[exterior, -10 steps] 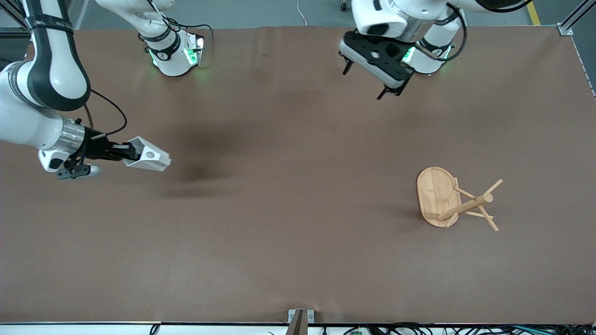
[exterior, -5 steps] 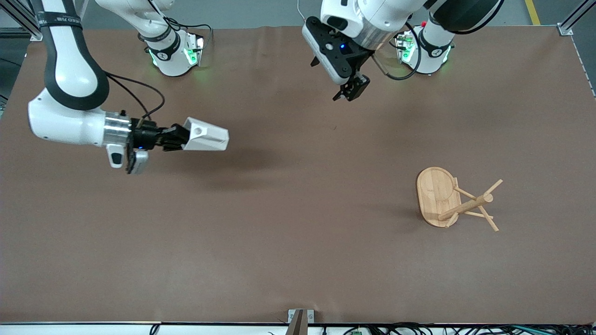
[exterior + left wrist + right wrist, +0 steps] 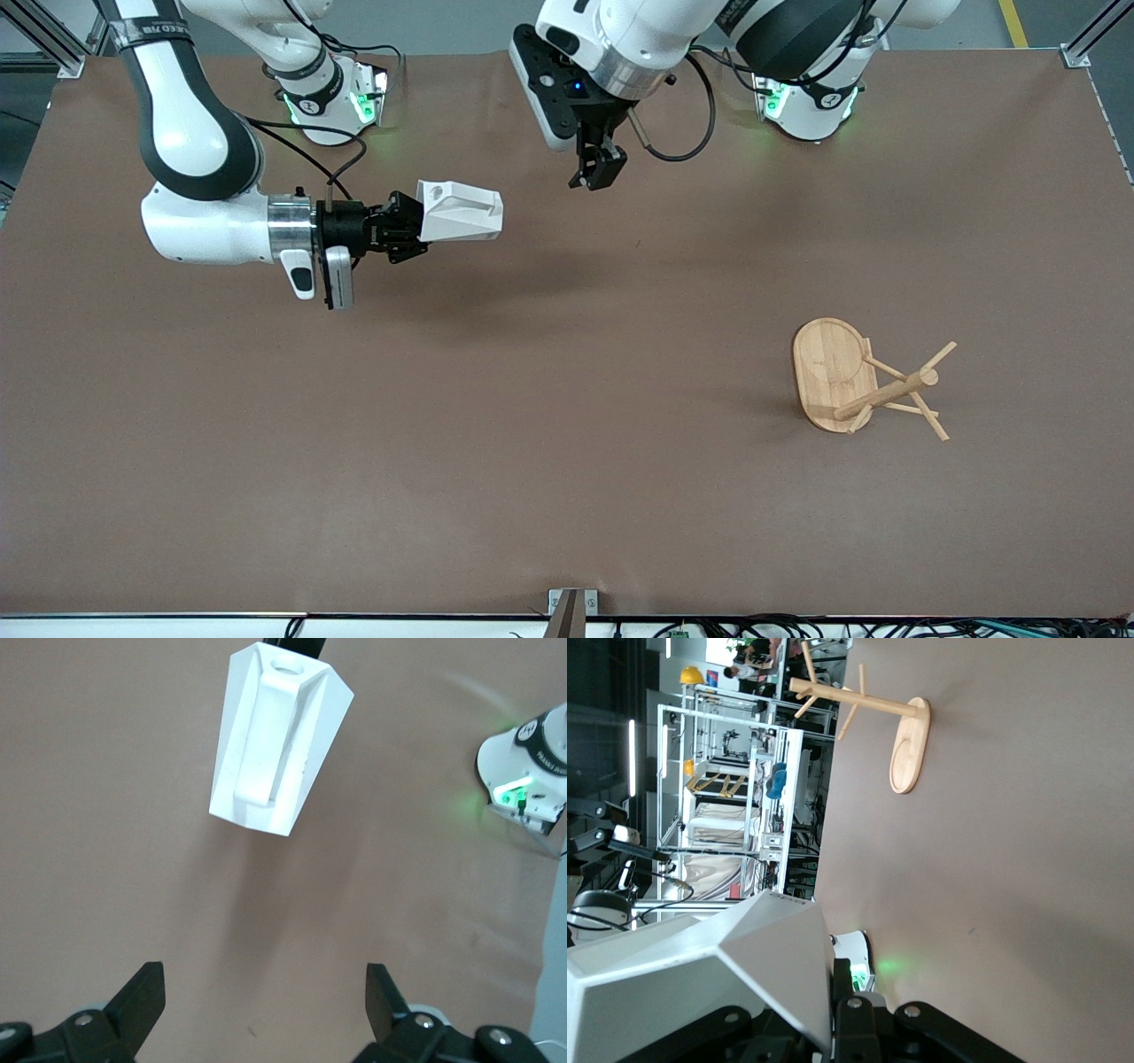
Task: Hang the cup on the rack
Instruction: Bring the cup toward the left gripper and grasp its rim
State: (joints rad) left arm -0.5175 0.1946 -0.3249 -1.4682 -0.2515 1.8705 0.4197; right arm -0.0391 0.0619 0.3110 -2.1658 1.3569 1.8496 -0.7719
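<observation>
1. right now, nearest the front camera: the rack (image 3: 855,379) stands upright on its oval base toward the left arm's end of the table, pegs bare, nothing near it. it also shows small in the right wrist view (image 3: 873,713). it's the target, so it stays put.
2. farther from the camera: the right gripper (image 3: 403,229) is in the air over bare table (image 3: 567,496), near the middle, well apart from the rack. fingers pinched hard on the rim end of the cup (image 3: 459,213).
3. the cup is carried on its side, base end pointing toward the left arm's end, tab handle with its round hole facing up. my read: that keeps the handle free for a regrasp.
4. left gripper (image 3: 601,170) hangs over the table nearer the bases, just beside the cup. its wrist view looks at the cup (image 3: 279,737) with the fingers (image 3: 142,997) spread wide and empty, touching nothing.
5. judgement: looks like a handover setup, since the rack sits on the left arm's end. cup not hung yet.
</observation>
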